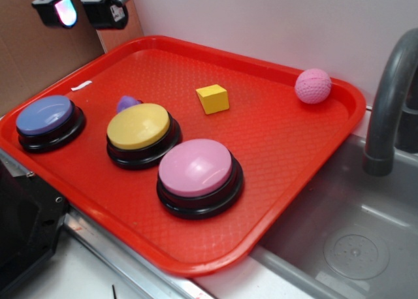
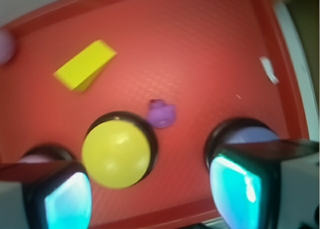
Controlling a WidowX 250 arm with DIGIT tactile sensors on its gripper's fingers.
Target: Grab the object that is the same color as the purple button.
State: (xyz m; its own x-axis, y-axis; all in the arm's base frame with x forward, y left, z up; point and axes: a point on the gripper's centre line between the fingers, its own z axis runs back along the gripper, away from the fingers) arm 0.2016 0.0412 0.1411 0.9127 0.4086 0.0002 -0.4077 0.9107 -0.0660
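Red tray (image 1: 274,149) under me; my hand (image 2: 150,196) hangs open, high. Purple lump (image 2: 162,113) sits just behind the yellow button (image 2: 116,153), so I'd descend straddling it, clear of the dome.

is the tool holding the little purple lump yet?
No, in the exterior view the tool hangs high above the tray's button side while the purple lump sits behind the yellow button.
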